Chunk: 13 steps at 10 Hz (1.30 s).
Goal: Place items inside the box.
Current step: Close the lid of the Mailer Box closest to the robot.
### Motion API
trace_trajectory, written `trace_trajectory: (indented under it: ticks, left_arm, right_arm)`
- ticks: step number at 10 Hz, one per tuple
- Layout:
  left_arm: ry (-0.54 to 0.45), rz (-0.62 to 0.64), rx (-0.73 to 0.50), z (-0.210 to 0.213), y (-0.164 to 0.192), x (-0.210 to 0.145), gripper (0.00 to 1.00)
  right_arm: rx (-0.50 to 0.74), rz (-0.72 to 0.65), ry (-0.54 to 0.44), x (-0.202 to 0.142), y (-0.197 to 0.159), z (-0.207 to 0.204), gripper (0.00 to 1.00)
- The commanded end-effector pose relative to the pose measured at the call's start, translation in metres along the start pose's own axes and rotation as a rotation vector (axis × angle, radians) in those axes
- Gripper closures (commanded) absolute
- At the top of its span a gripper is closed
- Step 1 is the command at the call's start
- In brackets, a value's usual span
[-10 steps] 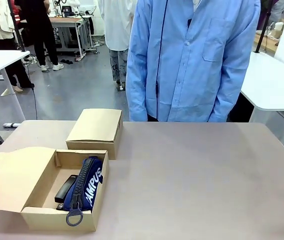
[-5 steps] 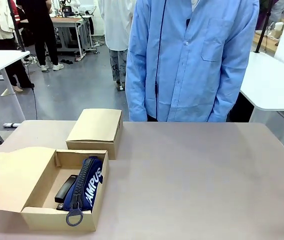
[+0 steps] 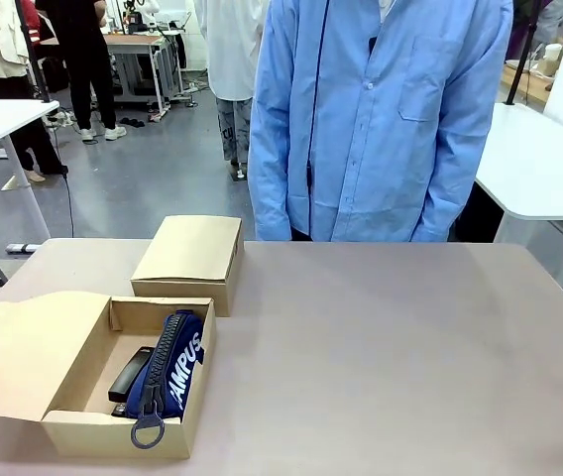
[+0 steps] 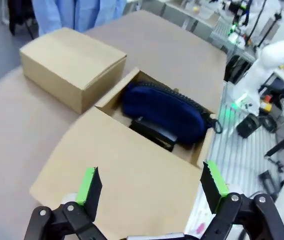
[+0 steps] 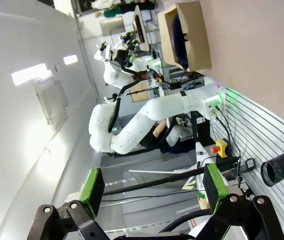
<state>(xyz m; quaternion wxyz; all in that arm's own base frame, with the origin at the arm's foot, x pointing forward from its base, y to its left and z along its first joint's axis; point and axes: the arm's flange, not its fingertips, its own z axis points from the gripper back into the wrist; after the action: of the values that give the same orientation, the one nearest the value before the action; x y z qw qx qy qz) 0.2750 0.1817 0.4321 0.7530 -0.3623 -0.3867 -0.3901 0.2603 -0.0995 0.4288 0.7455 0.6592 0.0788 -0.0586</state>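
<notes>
An open cardboard box (image 3: 83, 428) stands at the table's near left corner, its lid (image 3: 24, 352) folded out to the left. Inside it lies the navy-blue zip pencil pouch (image 3: 170, 367), its zip pull hanging over the front wall. The black stapler (image 3: 129, 373) rests beside it on the left. In the left wrist view my left gripper (image 4: 151, 185) hangs open above the box lid (image 4: 127, 175), with the pouch (image 4: 164, 111) and stapler (image 4: 154, 134) beyond. My right gripper (image 5: 152, 187) is open, off the table, holding nothing. The knife and marker are hidden.
A closed cardboard box (image 3: 190, 260) sits behind the open one, also in the left wrist view as the closed box (image 4: 72, 64). A person in a blue shirt (image 3: 381, 119) stands at the table's far edge. The table (image 3: 400, 357) stretches bare to the right.
</notes>
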Motion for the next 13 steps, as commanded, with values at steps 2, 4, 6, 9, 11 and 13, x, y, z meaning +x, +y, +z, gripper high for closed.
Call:
trace_trajectory:
  ticks: [2,4,6,9,11,13]
  left_arm:
    - [-0.021,-0.394,0.055,0.024,0.058,-0.026,0.0]
    - [0.102,-0.44,0.111,0.023,0.08,-0.049,0.0]
    - [0.212,-0.442,0.167,0.021,0.1,-0.066,0.0]
    - [0.316,-0.353,0.153,0.004,0.119,-0.1,0.0]
    - [0.315,-0.305,0.08,-0.014,0.126,-0.116,0.0]
    - [0.24,-0.291,-0.009,-0.033,0.119,-0.119,0.0]
  right_arm:
    - [0.001,0.013,0.004,-0.001,0.002,0.004,0.0]
    - [0.001,0.013,0.004,-0.001,0.002,0.004,0.0]
    - [0.001,0.013,0.004,-0.001,0.002,0.004,0.0]
    - [0.001,0.013,0.004,-0.001,0.002,0.004,0.0]
    - [0.001,0.013,0.004,-0.001,0.002,0.004,0.0]
    - [0.001,0.013,0.004,-0.001,0.002,0.004,0.0]
